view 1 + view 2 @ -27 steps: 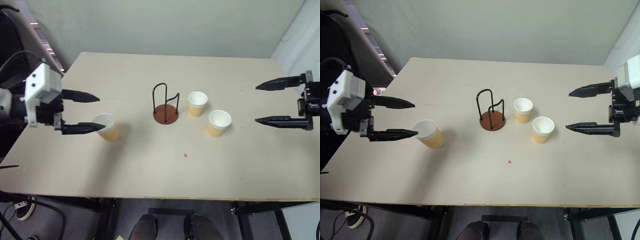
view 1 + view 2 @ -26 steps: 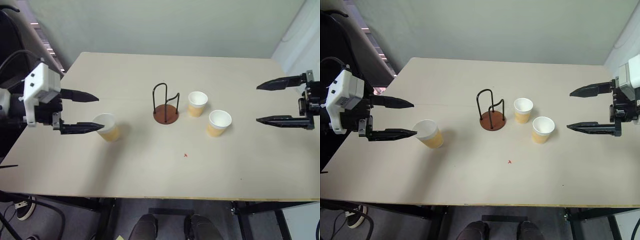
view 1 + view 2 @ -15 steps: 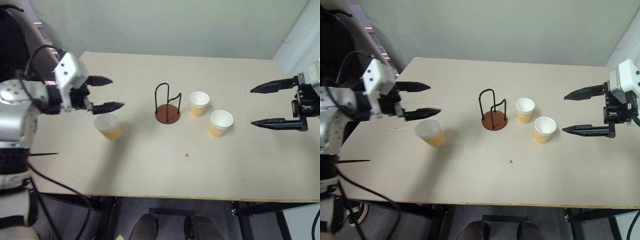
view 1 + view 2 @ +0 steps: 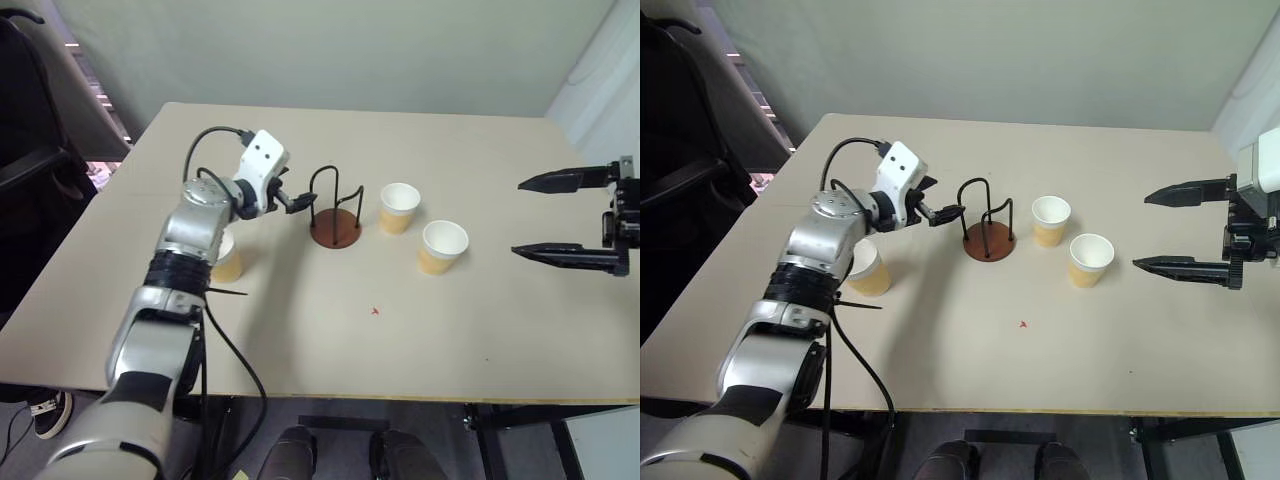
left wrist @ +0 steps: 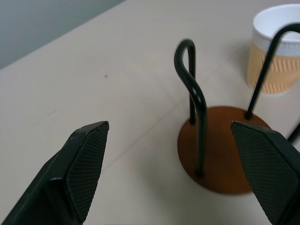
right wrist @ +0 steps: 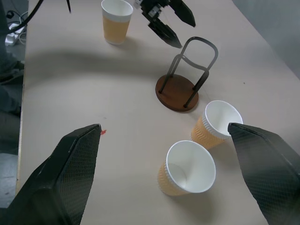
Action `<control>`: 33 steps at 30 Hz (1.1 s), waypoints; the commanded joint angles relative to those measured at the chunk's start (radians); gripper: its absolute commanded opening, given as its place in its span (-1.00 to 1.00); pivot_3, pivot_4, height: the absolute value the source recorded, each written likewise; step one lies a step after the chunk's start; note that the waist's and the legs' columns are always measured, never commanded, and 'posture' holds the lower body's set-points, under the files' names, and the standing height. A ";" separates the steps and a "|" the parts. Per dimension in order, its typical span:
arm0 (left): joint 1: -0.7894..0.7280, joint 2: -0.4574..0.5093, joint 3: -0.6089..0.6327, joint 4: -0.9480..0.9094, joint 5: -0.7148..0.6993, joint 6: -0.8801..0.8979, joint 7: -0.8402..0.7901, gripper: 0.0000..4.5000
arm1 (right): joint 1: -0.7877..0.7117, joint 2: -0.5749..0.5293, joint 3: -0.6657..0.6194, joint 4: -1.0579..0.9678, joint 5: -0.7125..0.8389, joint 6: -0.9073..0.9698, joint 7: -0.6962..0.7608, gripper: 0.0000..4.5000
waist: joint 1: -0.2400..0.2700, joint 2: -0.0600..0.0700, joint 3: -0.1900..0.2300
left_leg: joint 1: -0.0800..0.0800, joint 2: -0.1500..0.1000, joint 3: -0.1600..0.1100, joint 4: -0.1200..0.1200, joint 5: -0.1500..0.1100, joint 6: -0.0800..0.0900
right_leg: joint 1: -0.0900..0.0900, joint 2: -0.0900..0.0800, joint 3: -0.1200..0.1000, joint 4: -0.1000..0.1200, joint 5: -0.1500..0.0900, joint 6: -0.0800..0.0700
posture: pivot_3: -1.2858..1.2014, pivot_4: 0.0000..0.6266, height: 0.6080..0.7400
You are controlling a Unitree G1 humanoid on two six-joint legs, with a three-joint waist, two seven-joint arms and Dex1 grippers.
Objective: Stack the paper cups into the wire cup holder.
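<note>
On the tabletop [image 4: 300, 340], the wire cup holder [image 4: 333, 210] stands empty near the centre, with two paper cups at its 3 and 4 o'clock: the nearer cup [image 4: 398, 207] just beside it, the farther cup [image 4: 442, 247] a little further out. The third cup [image 4: 868, 270] sits at the holder's 8 o'clock, partly hidden behind the left forearm.

The big change is on the left. Half a second ago the left gripper [image 4: 940, 211] hovered over that third cup; now it has swung past it without taking it, and its fingers, spread wide and holding nothing, point at the holder from its 9 o'clock side. In the left wrist view one of the holder's loops stands between the two fingers [image 5: 79, 164]. The right gripper [image 4: 560, 215] has barely moved, hanging well out at 3 o'clock with its fingers wide apart and empty.

So no cup is stacked yet; judging by this, the left arm may be about to steady the holder.
</note>
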 commanded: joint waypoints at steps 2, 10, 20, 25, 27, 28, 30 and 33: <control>-0.068 -0.054 -0.004 0.140 0.043 -0.102 0.009 0.98 | 0.026 -0.026 -0.091 -0.054 0.028 0.028 -0.028 1.00 | 0.004 0.000 0.000 | -0.002 0.000 0.000 0.005 -0.001 0.002 | 0.000 0.000 0.001 0.000 0.001 0.002 | 0.03 -0.52 1.00; -0.143 -0.145 0.002 0.328 0.079 -0.189 0.011 0.98 | 0.097 -0.024 -0.169 -0.114 0.049 0.070 -0.066 1.00 | 0.005 0.000 0.000 | -0.003 -0.007 0.006 0.011 -0.002 0.012 | 0.000 0.001 0.017 -0.001 0.004 0.015 | 0.03 -0.52 1.00; -0.207 -0.196 0.014 0.459 0.110 -0.272 0.006 0.06 | 0.146 -0.025 -0.215 -0.142 0.053 0.093 -0.096 1.00 | 0.005 0.000 0.001 | -0.004 -0.015 0.012 0.015 -0.003 0.021 | 0.000 -0.003 0.023 -0.002 0.002 0.026 | 0.03 -0.52 1.00; -0.206 -0.188 0.017 0.455 0.110 -0.274 -0.025 -0.78 | 0.154 -0.028 -0.221 -0.143 0.055 0.092 -0.103 1.00 | 0.005 0.000 0.001 | -0.004 -0.015 0.013 0.015 -0.004 0.021 | 0.000 -0.003 0.023 -0.003 0.001 0.027 | 0.03 -0.52 1.00; -0.198 -0.177 0.015 0.435 0.104 -0.259 -0.072 -0.99 | 0.154 -0.029 -0.220 -0.141 0.054 0.090 -0.105 1.00 | 0.005 0.000 0.001 | -0.004 -0.016 0.013 0.015 -0.004 0.022 | 0.000 -0.003 0.023 -0.003 0.001 0.027 | 0.03 -0.52 1.00; -0.183 -0.167 0.009 0.400 0.092 -0.238 -0.144 -0.99 | 0.154 -0.029 -0.219 -0.141 0.053 0.090 -0.106 1.00 | 0.005 0.000 0.001 | -0.004 -0.016 0.013 0.015 -0.004 0.022 | 0.000 -0.003 0.024 -0.003 0.001 0.027 | 0.03 -0.52 1.00; -0.142 -0.148 -0.009 0.307 0.064 -0.198 -0.292 -0.99 | 0.155 -0.027 -0.219 -0.142 0.052 0.089 -0.109 1.00 | 0.004 0.000 0.000 | -0.004 -0.016 0.013 0.015 -0.004 0.022 | 0.000 -0.002 0.024 -0.003 0.001 0.027 | 0.03 -0.52 1.00; -0.071 -0.125 -0.038 0.138 0.032 -0.144 -0.448 -0.99 | 0.157 -0.026 -0.221 -0.146 0.054 0.091 -0.114 1.00 | 0.005 0.000 0.000 | -0.004 -0.016 0.014 0.015 -0.004 0.022 | 0.000 -0.001 0.024 -0.003 0.001 0.027 | 0.03 -0.52 1.00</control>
